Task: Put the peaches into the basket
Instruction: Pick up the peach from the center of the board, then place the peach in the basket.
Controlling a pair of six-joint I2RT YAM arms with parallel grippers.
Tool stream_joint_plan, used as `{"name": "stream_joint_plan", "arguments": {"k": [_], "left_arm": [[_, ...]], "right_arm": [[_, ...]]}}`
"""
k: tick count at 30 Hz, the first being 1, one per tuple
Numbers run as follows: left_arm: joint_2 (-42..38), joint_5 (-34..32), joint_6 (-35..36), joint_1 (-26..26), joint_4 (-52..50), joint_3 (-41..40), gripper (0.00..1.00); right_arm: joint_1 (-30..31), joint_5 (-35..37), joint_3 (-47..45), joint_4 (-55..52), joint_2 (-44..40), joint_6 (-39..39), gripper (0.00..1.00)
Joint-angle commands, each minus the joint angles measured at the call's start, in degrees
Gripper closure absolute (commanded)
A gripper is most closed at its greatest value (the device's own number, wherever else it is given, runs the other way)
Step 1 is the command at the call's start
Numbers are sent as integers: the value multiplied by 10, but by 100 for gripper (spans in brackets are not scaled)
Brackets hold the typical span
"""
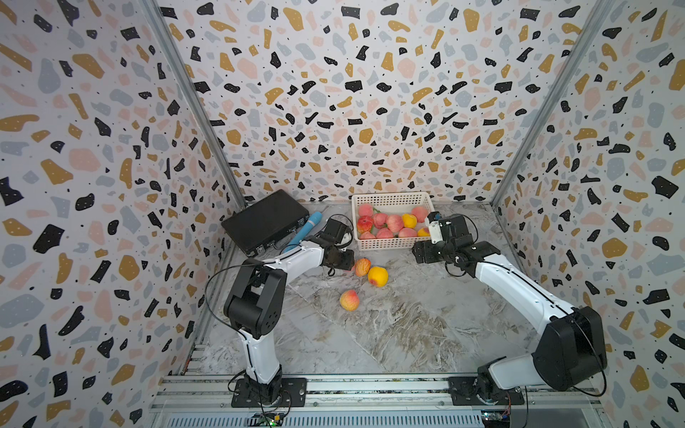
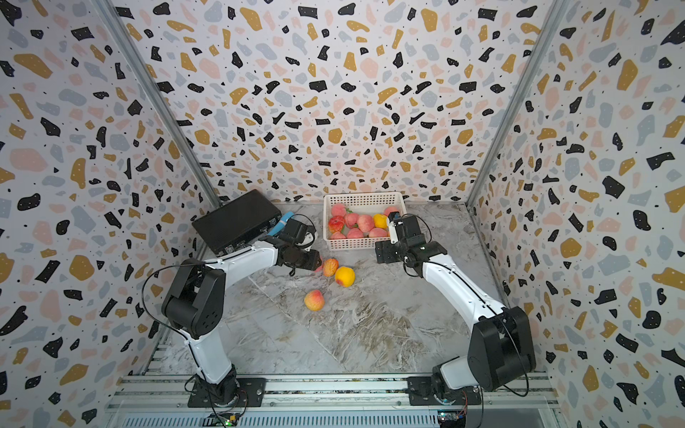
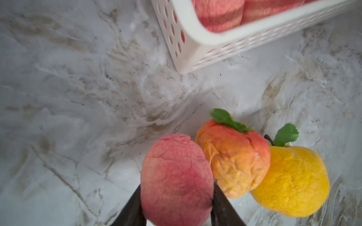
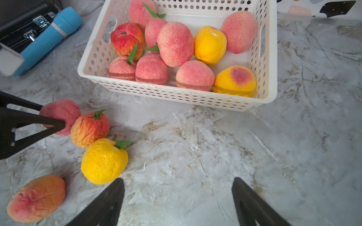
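My left gripper (image 3: 177, 185) is shut on a pink peach (image 3: 176, 176), with a black finger pressed on each side of it, low over the table. An orange-red leafed peach (image 3: 233, 156) touches it, and a yellow peach (image 3: 291, 182) lies beside that one. A third loose peach (image 1: 349, 299) lies nearer the front. The white basket (image 1: 393, 200) at the back holds several peaches (image 4: 174, 43). My right gripper (image 4: 177, 182) hangs open over bare table in front of the basket (image 4: 176, 97), holding nothing. In both top views the held peach is mostly hidden under the left gripper (image 1: 346, 264).
A flat black case (image 1: 265, 220) and a blue cylinder (image 1: 307, 229) lie at the back left, close behind the left wrist. Patterned walls close in the table on three sides. The right arm (image 1: 519, 289) reaches in from the front right.
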Motion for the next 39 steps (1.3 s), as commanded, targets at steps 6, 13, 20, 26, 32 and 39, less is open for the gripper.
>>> {"name": "stream_joint_plan", "arguments": {"k": [6,13,20,26,32,39], "left_arm": [[8,-7,66,-3,-91,179,55],[85,47,104,-7,-80,314,52],[213,65,136,-15,-68,458,50],[319,45,170,-18,-99,574,49],[344,40,177,-25,-111,591,44],[320,31,179,-28,-107,563,23]], "right_arm": [[-2,27,-17,-9,-56,30,12],[-2,20,-42,-18,-71,59,12],[-2,1,-66,-22,-91,73,12],[-3,1,-80,-33,-104,75,13],[-2,-18,-92,-31,-104,78,13],[-2,-79,-96,-19,-85,77,9]]}}
